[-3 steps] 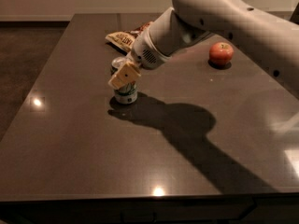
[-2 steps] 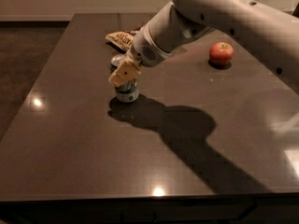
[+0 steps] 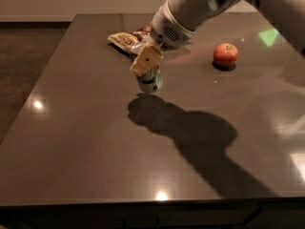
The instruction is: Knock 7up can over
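The gripper (image 3: 147, 61) is clamped on the top of the 7up can (image 3: 151, 83), hiding its upper part from this side. Best to keep hold of the can and lay it on its side, away from the snack bag (image 3: 125, 38) just behind. Whitish body, green band low down, seemingly leaning a little, base near the tabletop; well apart from the apple (image 3: 225, 55) at the right.

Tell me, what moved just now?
The gripper and the can under it shifted toward the apple, and the can now seems to lean. It is gripped. The apple and the bag stayed put.
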Robot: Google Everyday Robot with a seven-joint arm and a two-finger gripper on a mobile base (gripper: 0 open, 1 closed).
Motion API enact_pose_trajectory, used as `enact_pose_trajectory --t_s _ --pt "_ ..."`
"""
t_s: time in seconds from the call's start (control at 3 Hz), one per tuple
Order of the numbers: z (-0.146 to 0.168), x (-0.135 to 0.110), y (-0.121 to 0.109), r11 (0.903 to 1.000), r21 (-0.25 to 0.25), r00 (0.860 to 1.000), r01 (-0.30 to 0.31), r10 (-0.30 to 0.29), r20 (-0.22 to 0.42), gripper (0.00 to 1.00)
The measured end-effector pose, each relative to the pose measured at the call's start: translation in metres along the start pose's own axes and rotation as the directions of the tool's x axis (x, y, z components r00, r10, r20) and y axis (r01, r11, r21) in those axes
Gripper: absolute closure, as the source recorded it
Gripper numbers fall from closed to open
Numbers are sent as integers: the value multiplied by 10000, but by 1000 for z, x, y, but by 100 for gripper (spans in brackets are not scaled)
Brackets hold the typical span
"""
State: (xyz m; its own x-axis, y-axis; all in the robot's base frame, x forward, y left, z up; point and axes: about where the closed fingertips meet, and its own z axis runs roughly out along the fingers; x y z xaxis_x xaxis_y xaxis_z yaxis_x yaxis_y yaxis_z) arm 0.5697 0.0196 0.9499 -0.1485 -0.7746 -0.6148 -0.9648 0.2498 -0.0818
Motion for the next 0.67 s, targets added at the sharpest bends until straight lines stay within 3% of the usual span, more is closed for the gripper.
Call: enact_pose_trajectory --t_s 0.33,0.67 --pt "-14 14 -3 9998 -200 9976 100 -114 -686 100" --pt "-15 29 0 9974 -664 9860 277 -382 -1625 100"
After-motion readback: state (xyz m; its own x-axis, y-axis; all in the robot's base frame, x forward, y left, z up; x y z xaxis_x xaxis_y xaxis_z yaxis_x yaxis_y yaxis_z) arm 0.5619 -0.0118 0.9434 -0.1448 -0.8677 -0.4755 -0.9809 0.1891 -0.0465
